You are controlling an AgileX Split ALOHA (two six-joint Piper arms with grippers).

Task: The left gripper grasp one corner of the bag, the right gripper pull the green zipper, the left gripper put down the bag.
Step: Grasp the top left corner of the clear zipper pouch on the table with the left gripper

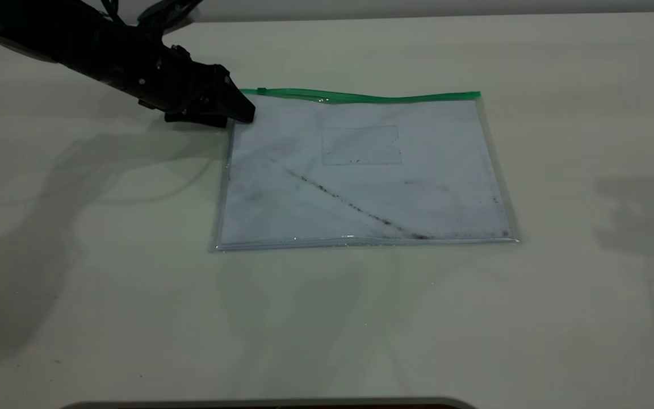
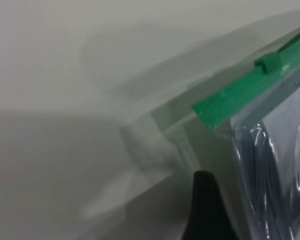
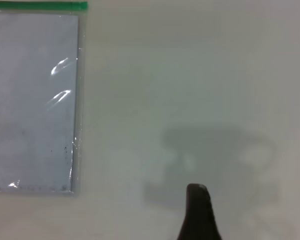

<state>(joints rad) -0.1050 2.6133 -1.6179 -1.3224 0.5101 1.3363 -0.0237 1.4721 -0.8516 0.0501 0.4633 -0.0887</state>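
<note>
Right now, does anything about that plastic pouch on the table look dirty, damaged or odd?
Yes. The paper inside the bag has a dark diagonal streak and grey smudges, so it looks soiled. The green zipper runs slightly wavy. The left gripper sits at the corner of the bag.

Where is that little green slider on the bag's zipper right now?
In the exterior view the slider tab sits at the left end of the green zipper, along the bag's far edge, just beside the left gripper at that corner.
</note>
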